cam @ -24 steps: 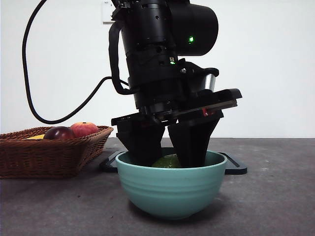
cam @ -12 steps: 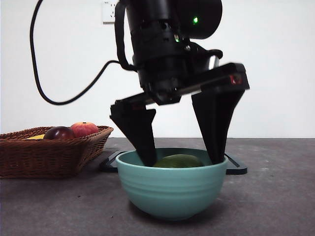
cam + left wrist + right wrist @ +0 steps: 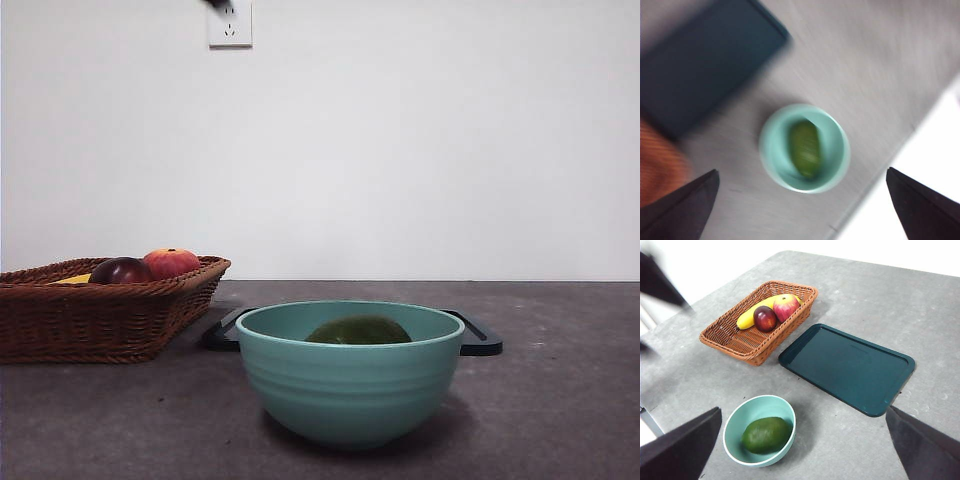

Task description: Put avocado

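Note:
The dull green avocado (image 3: 359, 330) lies inside the teal bowl (image 3: 350, 385) at the table's front middle; nothing is touching it. My left gripper (image 3: 801, 171) is open and high above the bowl, looking straight down on the avocado (image 3: 805, 148) in a blurred picture. My right gripper (image 3: 803, 409) is also open and held high, with the bowl (image 3: 735, 426) and avocado (image 3: 766, 434) well below it. In the front view only a small black arm tip (image 3: 220, 4) shows at the top edge.
A wicker basket (image 3: 95, 320) on the left holds a dark red fruit (image 3: 121, 270), a red-orange fruit (image 3: 171, 262) and a banana (image 3: 751, 314). A dark flat tray (image 3: 847, 367) lies behind the bowl. The left arm (image 3: 660, 282) shows blurred in the right wrist view.
The gripper that stood in the bowl around the avocado opened, let it go and rose out of the front view. The avocado stays in the bowl.

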Robot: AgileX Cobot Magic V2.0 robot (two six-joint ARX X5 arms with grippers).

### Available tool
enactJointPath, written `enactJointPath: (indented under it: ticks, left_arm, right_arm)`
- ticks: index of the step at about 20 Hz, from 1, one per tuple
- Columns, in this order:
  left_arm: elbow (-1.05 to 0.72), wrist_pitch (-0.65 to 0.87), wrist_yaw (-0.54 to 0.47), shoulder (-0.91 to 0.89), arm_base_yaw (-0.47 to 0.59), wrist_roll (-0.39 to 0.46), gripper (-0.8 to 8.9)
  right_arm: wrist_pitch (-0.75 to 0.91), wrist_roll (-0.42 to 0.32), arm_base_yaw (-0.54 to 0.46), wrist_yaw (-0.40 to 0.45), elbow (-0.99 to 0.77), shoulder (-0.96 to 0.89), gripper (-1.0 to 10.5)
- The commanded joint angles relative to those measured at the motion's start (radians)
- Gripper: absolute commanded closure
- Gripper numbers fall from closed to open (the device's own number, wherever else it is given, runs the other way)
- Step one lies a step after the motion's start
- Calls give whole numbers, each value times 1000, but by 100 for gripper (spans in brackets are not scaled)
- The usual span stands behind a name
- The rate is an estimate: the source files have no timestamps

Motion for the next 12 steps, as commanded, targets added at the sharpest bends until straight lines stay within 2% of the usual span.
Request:
enactJointPath:
  ticks: [1,4,9,12]
  left_arm:
    - [-13,6,-82,-143,-12,16,221]
    - [-124,51,-129,-349,-12,15,221]
    - [-393,89,-133,-696,-12,-24,221]
    - [-501,90,-136,-826,-12,-28,221]
  right_arm:
    - [12,6,2,-1,15,3,420]
    - [12,6,2,-1,15,3,420]
    - [12,6,2,-1,15,3,420]
    - [12,9,2,-1,15,3,420]
